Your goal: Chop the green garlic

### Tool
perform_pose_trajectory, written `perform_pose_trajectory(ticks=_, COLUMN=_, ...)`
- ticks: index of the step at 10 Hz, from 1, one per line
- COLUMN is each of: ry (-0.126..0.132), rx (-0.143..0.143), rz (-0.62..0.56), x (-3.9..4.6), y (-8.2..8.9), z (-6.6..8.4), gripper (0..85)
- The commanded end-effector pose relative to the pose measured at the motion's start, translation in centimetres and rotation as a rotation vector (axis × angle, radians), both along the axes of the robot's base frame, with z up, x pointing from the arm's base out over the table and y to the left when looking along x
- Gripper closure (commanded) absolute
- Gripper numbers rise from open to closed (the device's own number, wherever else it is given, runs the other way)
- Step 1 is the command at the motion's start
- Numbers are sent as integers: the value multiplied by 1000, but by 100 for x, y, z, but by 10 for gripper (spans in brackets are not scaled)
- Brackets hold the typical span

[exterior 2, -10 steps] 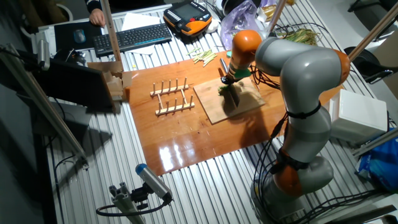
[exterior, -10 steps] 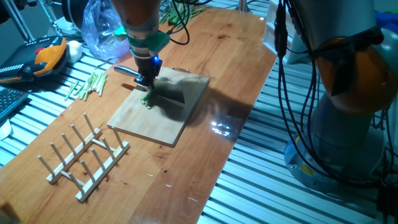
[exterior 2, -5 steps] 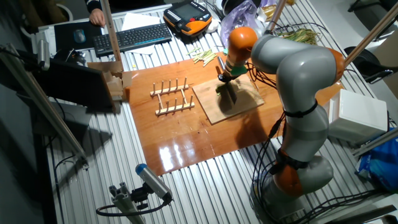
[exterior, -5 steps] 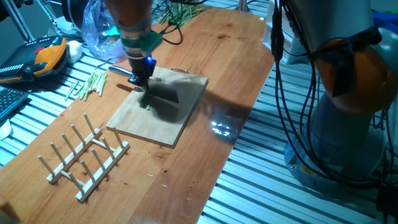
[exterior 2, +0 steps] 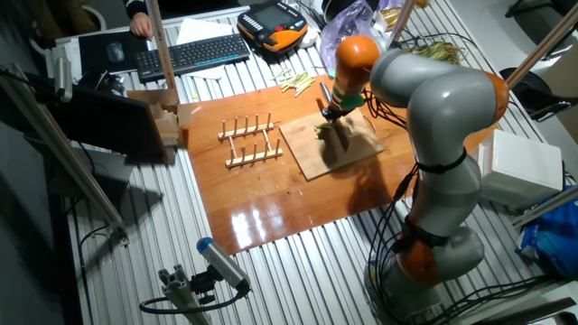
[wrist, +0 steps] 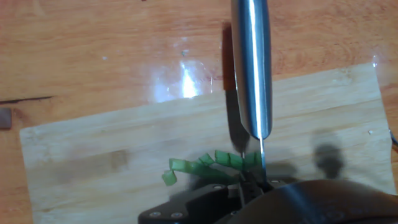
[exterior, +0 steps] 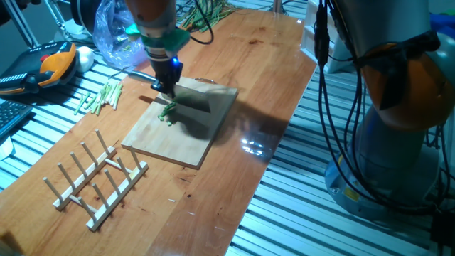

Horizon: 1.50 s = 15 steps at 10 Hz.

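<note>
Knife point(wrist: 252, 68) raised over board point(exterior: 186, 121); green garlic point(wrist: 208, 164) bits by blade's handle end; tool point(exterior: 166, 87) clamps knife.

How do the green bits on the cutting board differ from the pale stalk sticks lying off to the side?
The green garlic is bright green; the pale stalk sticks are yellowish-green. The garlic is cut into short chunks in a curved row; the sticks are long, uncut lengths in a loose pile. The garlic sits on the cutting board under the knife; the sticks lie off it, on the tabletop. Both are thin stalk pieces.
</note>
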State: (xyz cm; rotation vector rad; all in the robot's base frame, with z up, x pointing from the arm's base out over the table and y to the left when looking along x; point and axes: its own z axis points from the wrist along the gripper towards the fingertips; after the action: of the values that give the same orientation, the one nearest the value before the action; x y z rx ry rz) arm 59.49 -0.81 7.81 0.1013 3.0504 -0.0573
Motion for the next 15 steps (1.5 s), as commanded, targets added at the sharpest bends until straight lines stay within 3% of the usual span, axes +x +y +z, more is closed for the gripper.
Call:
perform_pose_trajectory(ticks=1, ry=0, rx=2, rz=0, x=5, y=-8, z=-23, gripper=850)
perform_pose_trajectory(ticks=5, ry=-14, rx=14, rz=3, x=13, y=-46, z=-129, gripper=850)
perform_pose_trajectory(ticks=7, ry=-25, rx=13, rz=1, x=72, y=-9, z=-169, gripper=850)
perform_pose_trajectory(ticks=9, ry=-30, rx=5, rz=-8, x=174, y=67, z=-121, gripper=850)
perform_pose_trajectory(ticks=11, ry=-15, rx=12, rz=-15, x=261, y=112, z=21, gripper=850)
perform_pose_trajectory(ticks=12, ry=-5, rx=21, rz=-14, x=249, y=113, z=74, gripper=850)
perform_pose_trajectory(ticks=14, ry=31, rx=69, rz=-11, x=160, y=155, z=212, gripper=850)
perform_pose_trajectory(ticks=15, ry=43, rx=74, rz=-22, x=105, y=217, z=310, gripper=850)
